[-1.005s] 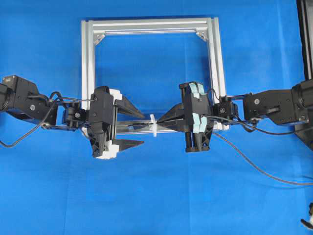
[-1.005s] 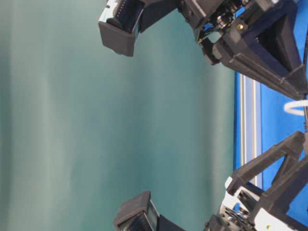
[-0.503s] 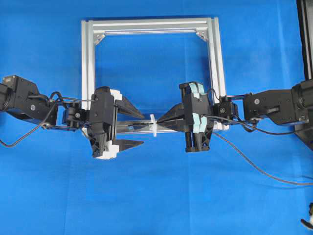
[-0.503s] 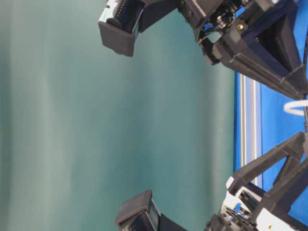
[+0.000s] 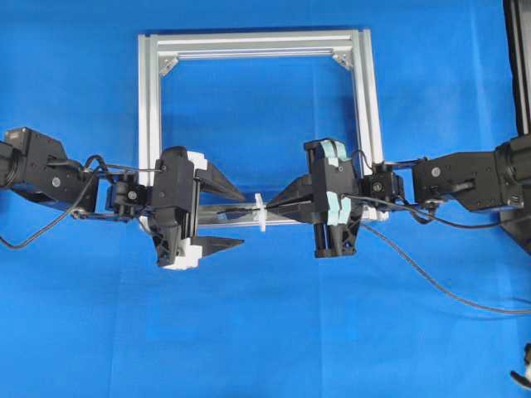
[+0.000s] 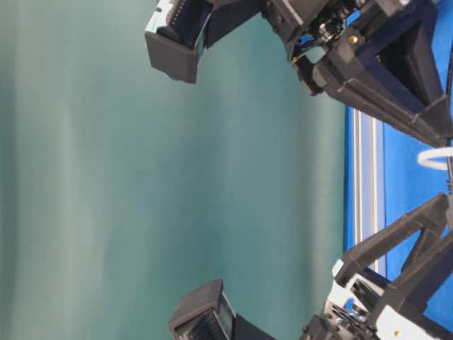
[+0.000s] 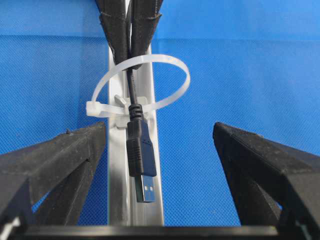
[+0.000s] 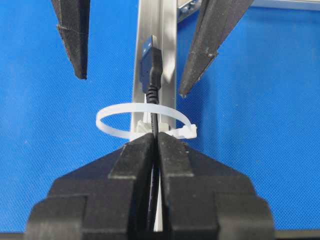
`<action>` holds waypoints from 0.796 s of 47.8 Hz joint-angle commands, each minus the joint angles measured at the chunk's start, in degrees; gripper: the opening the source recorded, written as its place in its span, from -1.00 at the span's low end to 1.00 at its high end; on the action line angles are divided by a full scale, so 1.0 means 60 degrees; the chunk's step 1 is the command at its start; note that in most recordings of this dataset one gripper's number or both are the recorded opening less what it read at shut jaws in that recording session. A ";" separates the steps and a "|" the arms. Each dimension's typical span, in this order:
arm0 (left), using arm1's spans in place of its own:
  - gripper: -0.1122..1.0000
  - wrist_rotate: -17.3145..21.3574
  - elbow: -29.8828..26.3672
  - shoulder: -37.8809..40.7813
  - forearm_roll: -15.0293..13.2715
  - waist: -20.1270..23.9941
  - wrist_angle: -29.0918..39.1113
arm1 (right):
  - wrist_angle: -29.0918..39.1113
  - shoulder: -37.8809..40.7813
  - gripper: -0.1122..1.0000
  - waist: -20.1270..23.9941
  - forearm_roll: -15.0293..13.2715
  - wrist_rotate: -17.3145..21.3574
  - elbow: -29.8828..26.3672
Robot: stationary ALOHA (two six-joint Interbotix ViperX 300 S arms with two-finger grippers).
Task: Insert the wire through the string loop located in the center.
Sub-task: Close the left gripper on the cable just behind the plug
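A: Where is the thin black wire with the dark USB-style plug (image 7: 140, 155) found at this moment?

B: It is seen already passed through the small white zip-tie string loop (image 7: 141, 86) fastened at the middle of the silver aluminium frame bar (image 7: 114, 200). The plug is shown past the loop on the left arm's side, lying along the bar, while the cord runs back through the ring.

A: How is the wire being held?

B: It is pinched between the closed fingers of the right gripper (image 8: 155, 145), right behind the loop (image 8: 145, 122). The left gripper (image 7: 160, 145) is spread wide, one finger on either side of the plug, and nothing is grasped by it.

A: What could go wrong from here?

B: A handover appears to be called for. If the left fingers were closed off-centre, the plug could be nudged sideways rather than caught, since it sits nearer one finger than the other. If the right grip were released before the plug is secured, the cord could slide back out of the loop under its own stiffness. A hard pull could also drag on the zip-tie ring and bend or twist it, because the ring is thin and the cord passes close to its rim.
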 commanded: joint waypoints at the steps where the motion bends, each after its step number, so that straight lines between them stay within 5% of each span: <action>1: 0.85 0.0015 -0.0161 -0.0132 -0.0015 -0.0015 -0.0044 | -0.0117 -0.0117 -0.83 0.0015 -0.0015 0.0000 -0.0132; 14: 0.61 0.0000 -0.0176 -0.0132 -0.0015 -0.0015 0.0146 | -0.0117 -0.0117 -0.83 0.0029 -0.0015 -0.0015 -0.0146; 26: -0.61 0.0015 -0.0264 -0.0132 -0.0015 0.0029 0.0439 | -0.0117 -0.0117 -0.83 0.0015 -0.0015 -0.0015 -0.0161; 38: -0.64 0.0015 -0.0352 -0.0132 -0.0015 0.0088 0.0454 | -0.0132 -0.0117 -0.83 0.0015 -0.0015 -0.0015 -0.0161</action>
